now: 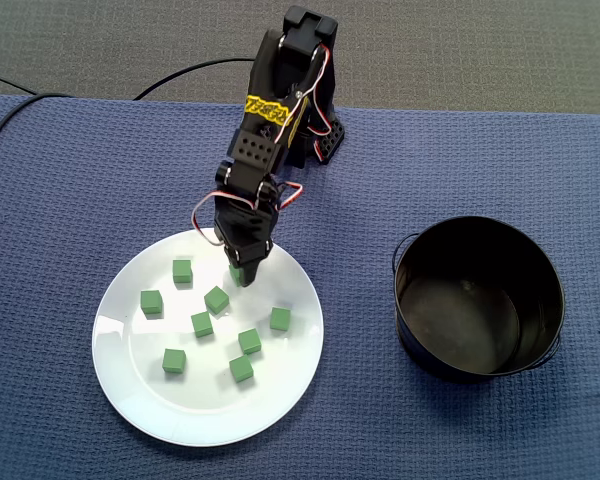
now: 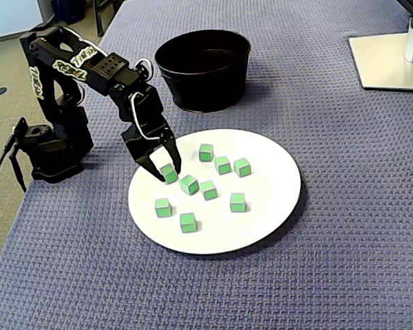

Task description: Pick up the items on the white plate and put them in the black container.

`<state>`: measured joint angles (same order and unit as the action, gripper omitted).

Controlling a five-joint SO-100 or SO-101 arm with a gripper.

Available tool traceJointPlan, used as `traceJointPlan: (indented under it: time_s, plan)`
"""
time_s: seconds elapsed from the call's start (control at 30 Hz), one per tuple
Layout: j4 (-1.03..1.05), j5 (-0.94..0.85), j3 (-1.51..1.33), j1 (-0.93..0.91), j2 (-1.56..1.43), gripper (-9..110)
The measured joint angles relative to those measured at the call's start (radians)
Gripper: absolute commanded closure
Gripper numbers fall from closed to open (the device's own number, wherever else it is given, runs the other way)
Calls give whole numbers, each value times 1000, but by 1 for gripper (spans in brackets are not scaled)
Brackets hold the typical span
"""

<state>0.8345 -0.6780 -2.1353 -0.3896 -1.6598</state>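
Several small green cubes lie on the white plate (image 1: 210,412) (image 2: 268,185). My gripper (image 1: 242,266) (image 2: 167,170) reaches down over the plate's far edge in a fixed view. Its two fingers sit tight against either side of one green cube (image 1: 243,276) (image 2: 169,174), which rests on or just above the plate. The other cubes lie loose, the nearest one (image 1: 216,299) (image 2: 188,184) just beside the gripped one. The black container (image 1: 540,275) (image 2: 199,93) stands empty on the blue cloth, apart from the plate.
The arm's base (image 1: 320,140) (image 2: 48,148) stands at the cloth's edge, with a black cable (image 1: 180,75) (image 2: 0,179) trailing away. A white stand base (image 2: 392,58) sits at the far right corner in a fixed view.
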Motion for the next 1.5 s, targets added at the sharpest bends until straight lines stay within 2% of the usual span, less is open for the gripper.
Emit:
traceJointPlan:
  time_s: [0.13,0.33,0.57,0.73,0.9,1.13,1.37,1.5]
  plan:
    - [121,0,91,-14,-155,101]
    - [172,69,296,123,-387,102]
    - [80,173,518,459,-460,102]
    - [78,189,707,715,-319,102]
    - [78,201,825,867,-75,102]
    - [109,222,870,942,284,101]
    - [127,172,816,980,430,101]
    - [127,130,781,997,443,91]
